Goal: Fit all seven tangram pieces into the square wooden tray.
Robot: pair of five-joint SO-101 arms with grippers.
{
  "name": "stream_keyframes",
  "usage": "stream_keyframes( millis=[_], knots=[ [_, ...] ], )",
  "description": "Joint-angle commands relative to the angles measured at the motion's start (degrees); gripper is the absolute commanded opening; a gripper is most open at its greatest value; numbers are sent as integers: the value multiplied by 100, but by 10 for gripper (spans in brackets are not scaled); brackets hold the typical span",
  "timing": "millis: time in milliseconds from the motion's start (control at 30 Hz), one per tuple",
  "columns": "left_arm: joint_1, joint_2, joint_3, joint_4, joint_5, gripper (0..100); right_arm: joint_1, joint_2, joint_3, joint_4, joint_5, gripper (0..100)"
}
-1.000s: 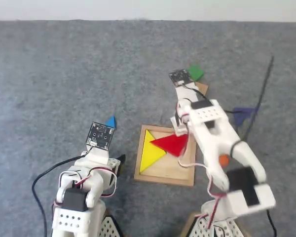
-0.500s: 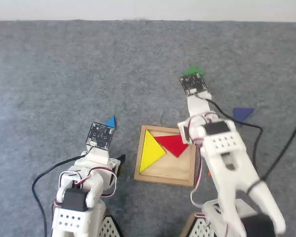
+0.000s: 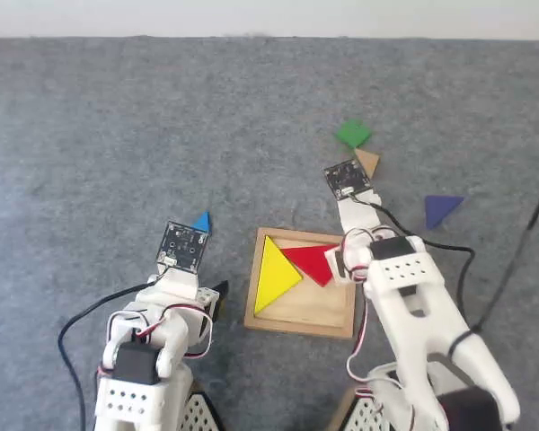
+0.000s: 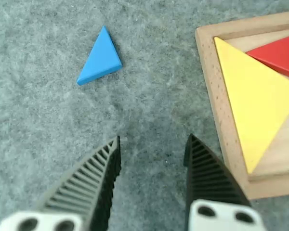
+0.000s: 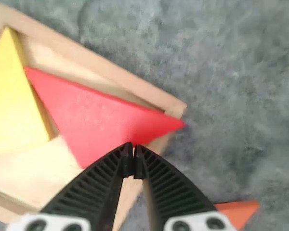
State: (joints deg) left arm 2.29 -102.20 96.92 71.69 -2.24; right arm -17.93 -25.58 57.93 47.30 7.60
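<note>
Now, starting at your left in the high view: your left gripper (image 4: 153,144) hangs over the grey carpet (image 3: 99,135) with its fingers apart and nothing between them. The small blue triangle (image 4: 100,58) lies flat on the carpet ahead of those fingertips, clear of them, at about 10 o'clock from the square wooden tray (image 3: 298,329).

Inside the tray, the large yellow triangle (image 3: 271,274) lies flat against the 9 o'clock wall. The large red triangle (image 3: 313,262) sits beside it along the 12 o'clock wall, and your right wrist view shows one of its corners reaching over the tray's rim.

Your right gripper (image 5: 133,150) has its fingers pressed together, gripping nothing, with the tips over the red triangle's edge. An orange piece (image 5: 236,211) lies on the carpet just outside the tray.

Farther back, the green square (image 3: 353,135) and the tan triangle (image 3: 368,162) lie close together at 1 o'clock from the tray. The dark blue triangle (image 3: 442,209) lies alone at 2 o'clock.
</note>
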Motion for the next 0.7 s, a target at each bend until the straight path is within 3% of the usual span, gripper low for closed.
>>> stream_keyframes(
  millis=[0,400,667],
  knots=[
    [26,-44,-40,-26,-9,207,-664,365,-141,-198,79,8],
    [26,-44,-40,-26,-9,207,-927,593,-378,-576,44,8],
    [26,-44,-40,-26,-9,207,-321,-1622,-193,-145,79,11]
  ],
)
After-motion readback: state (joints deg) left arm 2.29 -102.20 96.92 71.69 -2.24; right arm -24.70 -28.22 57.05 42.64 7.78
